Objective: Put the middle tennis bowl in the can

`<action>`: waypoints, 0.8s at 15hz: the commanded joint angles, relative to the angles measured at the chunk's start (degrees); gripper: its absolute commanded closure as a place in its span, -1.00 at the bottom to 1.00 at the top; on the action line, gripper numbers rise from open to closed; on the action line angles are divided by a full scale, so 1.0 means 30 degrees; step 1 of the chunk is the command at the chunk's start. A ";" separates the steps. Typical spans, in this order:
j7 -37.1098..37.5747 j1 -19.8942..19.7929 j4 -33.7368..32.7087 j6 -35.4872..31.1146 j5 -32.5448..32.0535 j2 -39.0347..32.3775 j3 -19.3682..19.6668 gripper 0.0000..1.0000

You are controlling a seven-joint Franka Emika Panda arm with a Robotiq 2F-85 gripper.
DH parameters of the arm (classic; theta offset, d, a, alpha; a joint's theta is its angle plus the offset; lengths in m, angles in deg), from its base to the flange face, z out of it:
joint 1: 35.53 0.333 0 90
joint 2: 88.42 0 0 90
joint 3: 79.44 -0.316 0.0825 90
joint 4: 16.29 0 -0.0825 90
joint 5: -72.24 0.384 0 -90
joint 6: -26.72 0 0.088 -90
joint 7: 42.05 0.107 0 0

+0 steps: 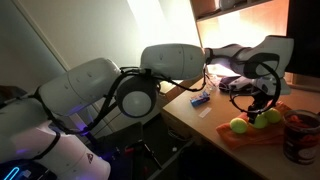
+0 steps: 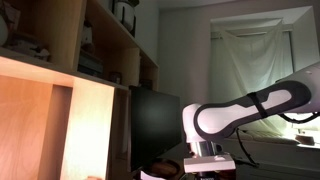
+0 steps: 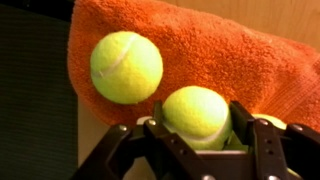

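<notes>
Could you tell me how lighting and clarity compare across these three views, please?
Wrist view: evenly lit and clear on the orange towel and the middle tennis ball held in the gripper. In an exterior view the arm sits in gloom before a bright wall; in an exterior view a wood panel glows amid darkness.

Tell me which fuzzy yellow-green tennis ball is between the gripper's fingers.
The middle fuzzy yellow-green tennis ball, clamped in the gripper; the neighbouring ball lies free on the orange towel.

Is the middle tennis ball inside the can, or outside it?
Outside. The middle tennis ball sits on the orange towel, clasped by the gripper; the can stands apart, beside the towel.
</notes>
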 commanded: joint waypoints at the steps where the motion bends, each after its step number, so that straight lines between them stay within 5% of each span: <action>1: -0.0584 0.0123 -0.0060 -0.0886 -0.0187 0.0000 0.0053 0.17; 7: -0.3552 -0.0074 -0.0023 -0.5608 0.0008 0.0003 -0.0258 0.17; 12: -0.6310 -0.0241 -0.0134 -0.7490 0.0292 0.0015 -0.0648 0.17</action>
